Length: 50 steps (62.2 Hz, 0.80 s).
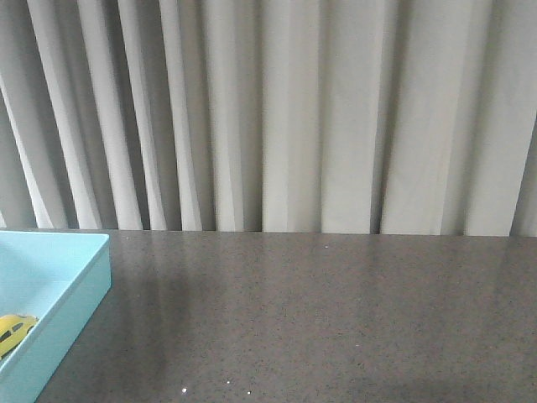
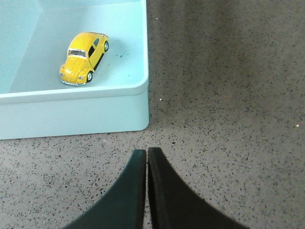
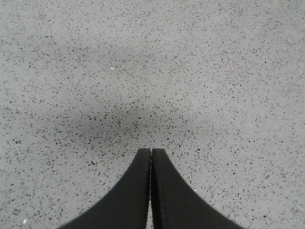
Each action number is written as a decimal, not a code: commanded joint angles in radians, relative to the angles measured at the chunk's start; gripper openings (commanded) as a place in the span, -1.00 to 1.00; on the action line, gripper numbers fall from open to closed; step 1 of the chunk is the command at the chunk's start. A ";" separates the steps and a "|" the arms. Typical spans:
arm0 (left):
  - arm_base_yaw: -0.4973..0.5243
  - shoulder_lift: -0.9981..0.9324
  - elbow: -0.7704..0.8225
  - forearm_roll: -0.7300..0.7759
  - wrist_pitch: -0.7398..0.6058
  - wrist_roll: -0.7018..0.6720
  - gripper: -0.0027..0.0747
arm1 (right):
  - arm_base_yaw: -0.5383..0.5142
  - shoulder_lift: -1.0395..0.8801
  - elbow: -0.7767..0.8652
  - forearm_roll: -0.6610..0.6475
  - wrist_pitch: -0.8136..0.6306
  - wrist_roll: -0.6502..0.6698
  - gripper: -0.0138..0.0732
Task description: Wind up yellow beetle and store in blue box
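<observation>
Yellow beetle [image 2: 84, 58] sits on its wheels inside the blue box [image 2: 95, 114], near one corner. My left claw [image 2: 146, 153] and right claw [image 3: 151, 152], both clenched empty, hover outside; storing appears done, so I need only retreat.

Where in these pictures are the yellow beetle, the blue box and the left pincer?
yellow beetle [image 2: 84, 58], left wrist view, on its roof.
blue box [image 2: 76, 113], left wrist view, on its near outer wall.
left pincer [image 2: 146, 151], left wrist view, between its closed fingertips.
</observation>
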State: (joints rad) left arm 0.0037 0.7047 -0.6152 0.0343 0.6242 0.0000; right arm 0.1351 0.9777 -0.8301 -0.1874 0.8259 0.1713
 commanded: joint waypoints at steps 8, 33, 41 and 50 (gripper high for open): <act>-0.005 -0.010 -0.007 0.004 -0.078 -0.013 -0.95 | 0.001 -0.014 -0.025 -0.016 -0.047 0.002 -0.70; -0.004 -0.461 0.548 -0.006 -0.568 -0.016 -0.95 | 0.001 -0.014 -0.025 -0.016 -0.047 0.002 -0.70; -0.004 -0.587 0.635 -0.014 -0.680 -0.016 -0.95 | 0.001 -0.014 -0.025 -0.016 -0.047 0.002 -0.70; -0.004 -0.707 0.630 -0.014 -0.674 -0.016 -0.95 | 0.001 -0.014 -0.025 -0.016 -0.046 0.002 -0.70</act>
State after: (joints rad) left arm 0.0037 0.0532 0.0242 0.0303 0.0505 -0.0053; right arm 0.1351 0.9777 -0.8301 -0.1874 0.8268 0.1713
